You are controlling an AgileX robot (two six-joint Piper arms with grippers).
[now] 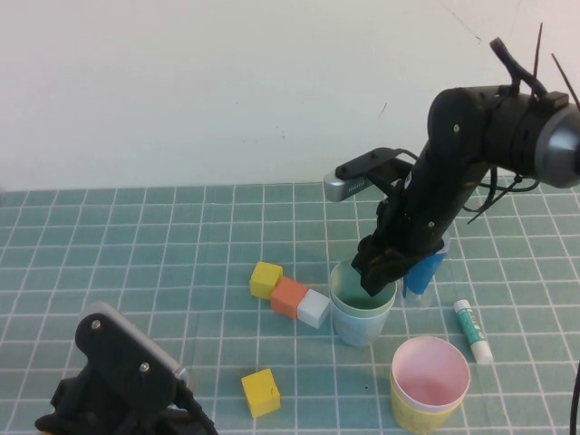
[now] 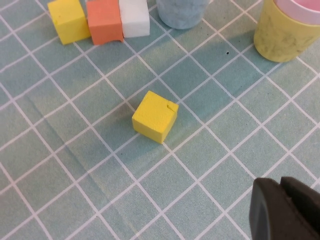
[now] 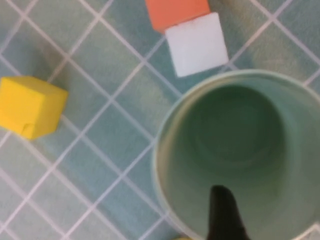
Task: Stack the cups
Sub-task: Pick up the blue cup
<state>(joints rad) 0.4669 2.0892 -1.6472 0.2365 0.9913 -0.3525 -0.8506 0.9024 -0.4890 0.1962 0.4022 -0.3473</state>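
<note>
High view: no writing can be read anywhere. On the checked counter (image 1: 136,263), the sage green cup (image 1: 361,299) sits nested in the light blue cup (image 1: 361,328); the pink cup (image 1: 430,370) sits inside the yellow cup (image 1: 419,410), nearer the robot. The right end effector (image 1: 381,275) stands spread at the green cup's rim, one finger inside. A clear container with a blue label (image 1: 424,272) stands behind it.

Left wrist view: the left end effector (image 2: 285,210) is closed, above bare counter near a yellow block (image 2: 155,116).

Right wrist view: one dark finger (image 3: 225,212) reaches into the green cup, beside a white block (image 3: 196,44).
</note>
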